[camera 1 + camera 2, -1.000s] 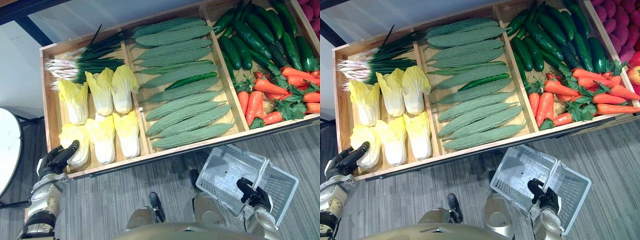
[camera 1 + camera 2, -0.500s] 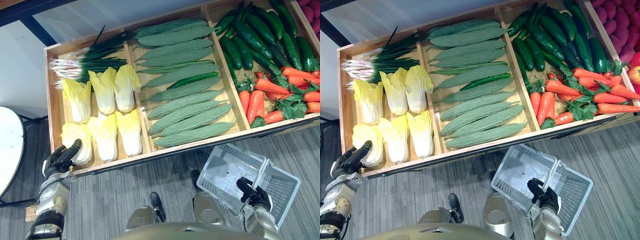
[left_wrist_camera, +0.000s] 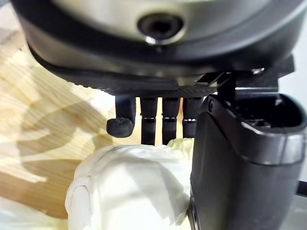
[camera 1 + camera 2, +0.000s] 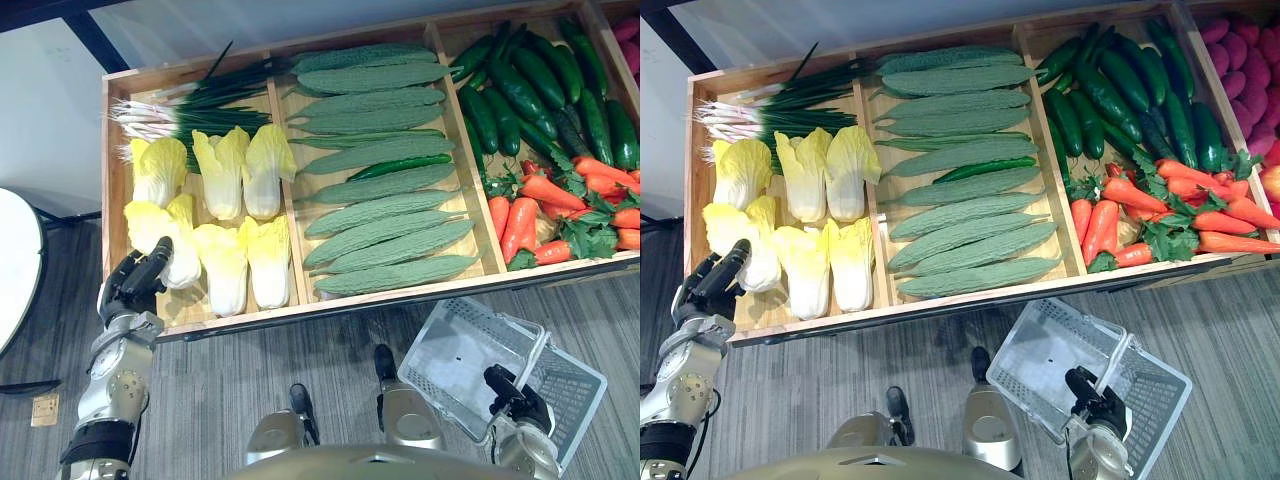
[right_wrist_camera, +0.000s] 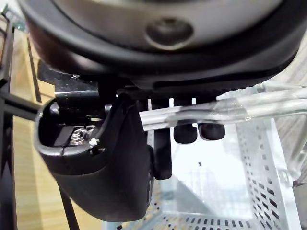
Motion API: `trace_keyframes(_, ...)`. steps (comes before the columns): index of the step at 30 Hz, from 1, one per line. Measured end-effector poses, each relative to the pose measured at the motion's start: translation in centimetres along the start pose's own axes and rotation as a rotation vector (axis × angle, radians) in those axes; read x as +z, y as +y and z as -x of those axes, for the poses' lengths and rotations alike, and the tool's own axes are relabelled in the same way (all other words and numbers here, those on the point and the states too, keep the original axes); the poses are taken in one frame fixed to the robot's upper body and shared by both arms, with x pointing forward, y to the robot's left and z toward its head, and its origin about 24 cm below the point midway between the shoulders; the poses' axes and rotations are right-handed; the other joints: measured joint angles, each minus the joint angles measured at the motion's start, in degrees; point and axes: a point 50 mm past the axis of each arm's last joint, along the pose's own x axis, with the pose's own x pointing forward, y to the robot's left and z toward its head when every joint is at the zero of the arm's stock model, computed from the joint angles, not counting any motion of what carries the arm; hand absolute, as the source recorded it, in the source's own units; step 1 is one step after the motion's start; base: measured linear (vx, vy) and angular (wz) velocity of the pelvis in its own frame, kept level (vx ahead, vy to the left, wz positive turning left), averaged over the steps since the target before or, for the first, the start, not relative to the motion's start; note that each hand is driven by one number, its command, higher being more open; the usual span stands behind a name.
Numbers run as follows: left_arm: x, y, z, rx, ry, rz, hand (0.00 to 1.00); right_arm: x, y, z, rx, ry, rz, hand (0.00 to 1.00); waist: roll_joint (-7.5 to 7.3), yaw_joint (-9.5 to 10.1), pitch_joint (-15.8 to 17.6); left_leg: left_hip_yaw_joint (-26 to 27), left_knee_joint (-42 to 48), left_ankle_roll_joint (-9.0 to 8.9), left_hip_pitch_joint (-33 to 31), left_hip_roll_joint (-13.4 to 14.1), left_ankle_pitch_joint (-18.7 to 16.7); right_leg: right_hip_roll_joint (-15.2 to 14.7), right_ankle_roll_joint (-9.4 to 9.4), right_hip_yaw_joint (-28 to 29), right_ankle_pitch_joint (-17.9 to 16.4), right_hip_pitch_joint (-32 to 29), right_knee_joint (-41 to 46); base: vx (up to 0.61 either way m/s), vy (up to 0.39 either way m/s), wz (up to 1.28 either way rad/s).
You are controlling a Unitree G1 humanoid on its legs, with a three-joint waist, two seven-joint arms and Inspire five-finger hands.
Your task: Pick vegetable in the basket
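Six cabbages (image 4: 222, 170) sit in the crate's (image 4: 230, 322) left bay, three behind and three in front, with scallions (image 4: 190, 105) lying across the back. And the left hand (image 4: 135, 285) is right on the near-left cabbage (image 4: 172, 245), at the corner of the crate closest to the robot's left side. Up close, that pale cabbage (image 3: 129, 187) sits between thumb (image 3: 240, 163) and fingers (image 3: 148, 120). The fingers reach out nearly straight over its top, one tip bent down a little, and the thumb stands alongside. Still, it's a grip, clamped round the cabbage rather than just laid on it. The cabbage is lifted off the wooden floor of the bay, touching its neighbour on the right.

Over to the middle bay: bumpy green gourds (image 4: 380, 215) stacked in a row, one smooth cucumber (image 4: 392, 166) lying among them. Right bay has dark cucumbers (image 4: 520, 90) at the back and carrots (image 4: 560, 195) in front.

Down on the robot's right, the right hand (image 4: 510, 392) has the basket (image 4: 455, 345), fingers curled round its clear handle (image 5: 230, 108), a firm hold. The pale, perforated basket hangs tilted over the grey floor (image 4: 250, 380), just off the crate's near edge and well apart from the cabbage.
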Motion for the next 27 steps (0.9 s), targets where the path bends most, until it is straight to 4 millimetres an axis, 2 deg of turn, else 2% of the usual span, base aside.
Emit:
trace_keyframes(6, -1.1, -0.1, 0.5, 0.013, 0.025, 0.035, 0.00, -1.3, -2.1, -0.1, -0.087, 0.074, -0.087, 0.00, -0.21, -0.03, -2.97, -0.08, -0.07, 0.01, 0.72, 0.11, -0.01, 0.16, -0.03, 0.01, -0.32, 0.70, 0.05, -0.02, -0.007, 0.00)
trace_keyframes(10, -1.6, 0.4, 0.9, 0.028, 0.043, 0.034, 0.00, -2.1, -3.2, 0.0, -0.138, 0.110, -0.131, 0.00, -1.03, -0.07, -5.24, -0.08, -0.09, 0.02, 0.87, 0.10, -0.02, 0.20, -0.04, 0.08, -0.31, 0.82, 0.05, 0.00, 0.000, 0.00)
trace_keyframes(14, -1.8, 0.7, 1.1, 0.037, 0.051, 0.057, 0.00, -3.0, -3.9, 0.2, -0.179, 0.144, -0.192, 0.00, -1.76, 0.22, -6.11, 0.14, -0.16, 0.08, 1.71, 0.07, -0.14, 0.23, -0.04, 0.39, -0.31, 1.50, 0.05, 0.00, 0.009, -0.02)
trace_keyframes(20, -0.8, 1.3, 1.0, 0.068, 0.013, 0.076, 0.00, -3.7, -5.7, 0.5, -0.278, 0.160, -0.276, 0.00, -2.05, 0.15, -8.16, 0.90, 0.17, -0.05, 1.80, 0.15, -1.13, 0.90, -0.01, 1.87, -0.38, 1.53, 0.04, -0.01, 0.006, -0.07)
trace_keyframes(27, 0.8, 0.7, 1.0, 0.046, -0.067, 0.099, 0.00, -3.7, -6.9, 0.7, -0.336, 0.156, -0.330, 0.00, -2.52, 0.54, -9.66, 1.73, 1.05, -0.05, 1.89, 0.11, -1.85, 1.30, 0.02, 3.04, -0.43, 1.58, 0.04, 0.01, 0.012, -0.08)
